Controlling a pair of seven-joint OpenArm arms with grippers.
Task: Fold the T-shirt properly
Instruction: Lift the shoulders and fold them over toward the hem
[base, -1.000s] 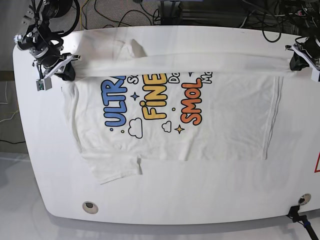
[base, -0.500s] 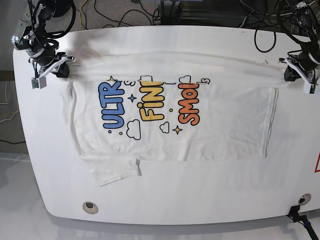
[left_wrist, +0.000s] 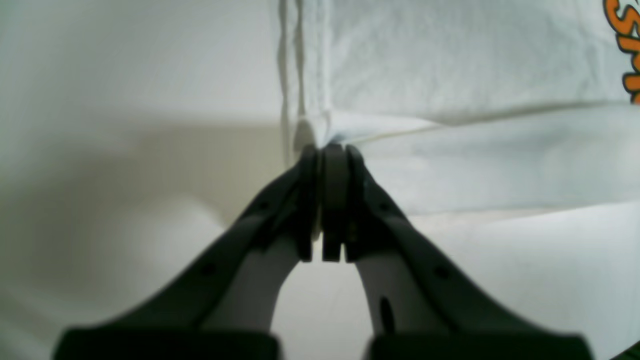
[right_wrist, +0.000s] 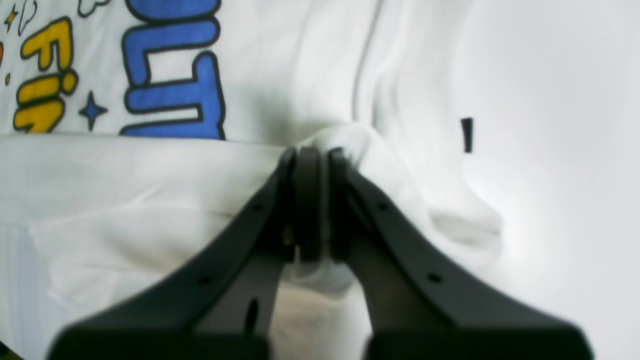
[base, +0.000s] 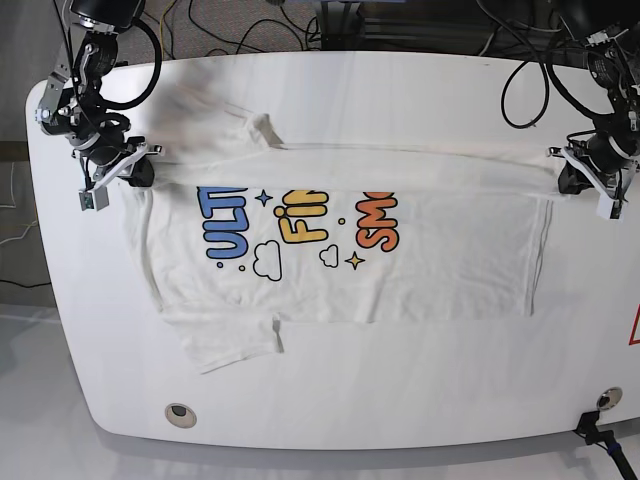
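T-shirt (base: 400, 250) long axis across table (base: 350, 400), print up; left gripper (base: 578, 172), right gripper (base: 125, 168) both pinching folded-over far edge.

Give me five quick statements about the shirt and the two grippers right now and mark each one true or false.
1. Both grippers are shut on the T-shirt. True.
2. The left gripper hangs open above bare table. False: it pinches cloth at the hemmed edge.
3. The right gripper grips near the blue lettering. True.
4. The print is completely hidden. False: part of each word shows below the folded-over band.
5. A sleeve lies at the shirt's near edge. True.
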